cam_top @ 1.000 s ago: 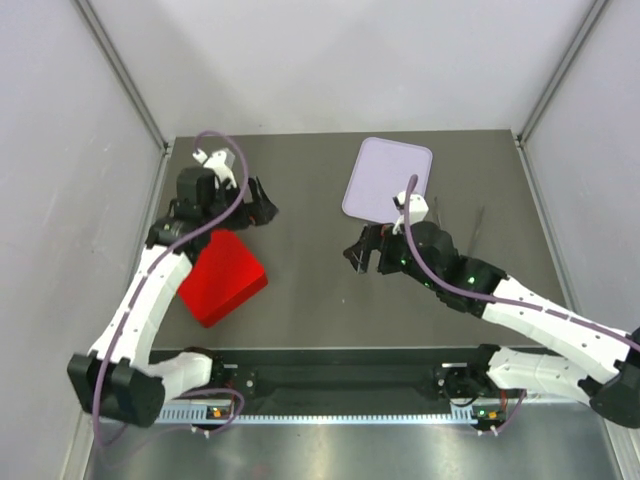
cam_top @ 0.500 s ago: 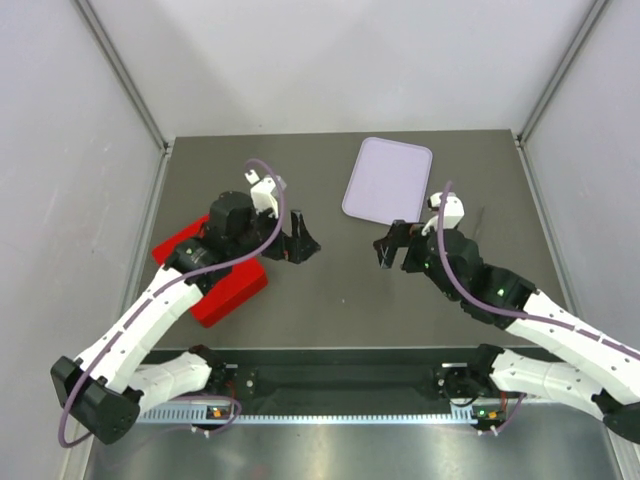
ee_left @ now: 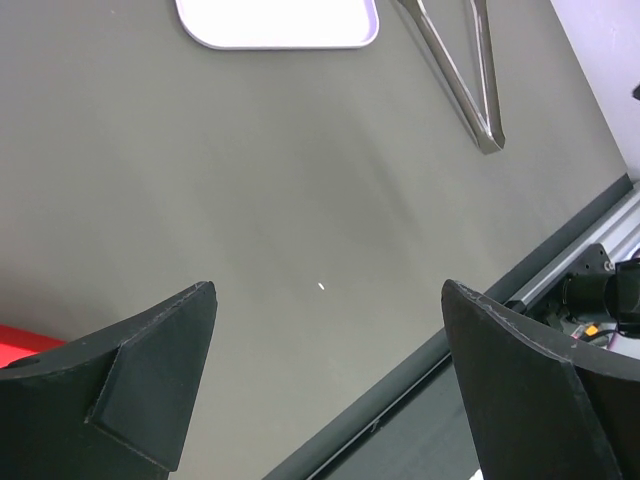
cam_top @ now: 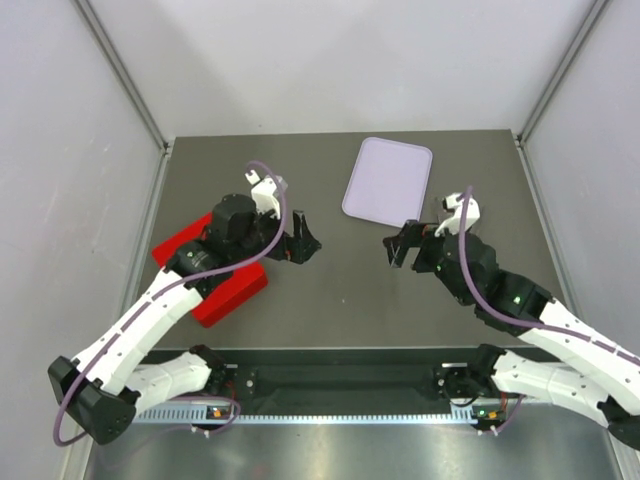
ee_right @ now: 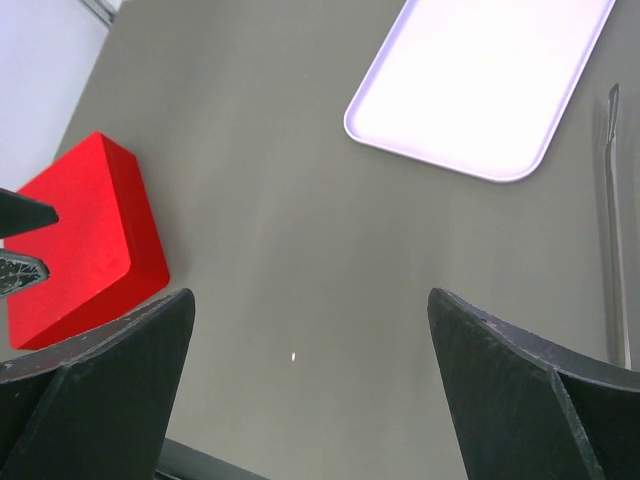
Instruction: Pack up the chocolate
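Chocolate cannot be seen in any of the three views, so its place cannot be told. Seen from above, a dark grey table (cam_top: 330, 295) sits between pale walls, with two white and black arms reaching in from the near edge. The left gripper (cam_top: 300, 243) hangs over the middle-left of the table, pointing right. Its wrist view shows the two black fingers (ee_left: 150, 370) spread wide with only tabletop between them. The right gripper (cam_top: 397, 248) faces it from the middle-right, well apart from it, and its own black fingers (ee_right: 520, 390) are likewise spread wide and hold nothing. A red box (cam_top: 232, 288) lies flat near the table's left side, partly under the left arm. A pale lilac tray (cam_top: 388, 178) with rounded corners lies toward the far edge, just beyond the right gripper. Metal tongs (ee_left: 460, 70) lie on the table to the right of the tray, apart from it. A tiny white speck (ee_left: 320, 287) rests on the table between the two grippers
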{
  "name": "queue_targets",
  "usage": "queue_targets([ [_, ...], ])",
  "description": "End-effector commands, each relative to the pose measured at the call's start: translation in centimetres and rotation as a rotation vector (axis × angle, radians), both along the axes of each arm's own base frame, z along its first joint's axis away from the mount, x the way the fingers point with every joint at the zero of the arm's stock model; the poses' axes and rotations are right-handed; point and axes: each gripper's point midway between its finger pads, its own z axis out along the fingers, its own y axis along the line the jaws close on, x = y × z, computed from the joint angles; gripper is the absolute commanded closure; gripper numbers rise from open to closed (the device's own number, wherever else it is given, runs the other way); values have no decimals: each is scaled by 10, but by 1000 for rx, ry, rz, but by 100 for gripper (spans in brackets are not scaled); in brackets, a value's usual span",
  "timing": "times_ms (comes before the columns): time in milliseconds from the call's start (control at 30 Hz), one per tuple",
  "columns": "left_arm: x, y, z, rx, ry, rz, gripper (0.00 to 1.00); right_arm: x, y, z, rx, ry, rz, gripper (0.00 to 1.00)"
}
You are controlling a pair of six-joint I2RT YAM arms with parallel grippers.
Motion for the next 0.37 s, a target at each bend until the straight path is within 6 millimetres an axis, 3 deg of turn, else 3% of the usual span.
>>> queue_targets([
  [0, 2, 3, 27, -26, -91, 7, 1, -1, -9, 14, 13, -42, -16, 0],
  [333, 1, 12, 38, -19, -128, 34, 1, -2, -16, 15, 5, -51, -33, 0],
])
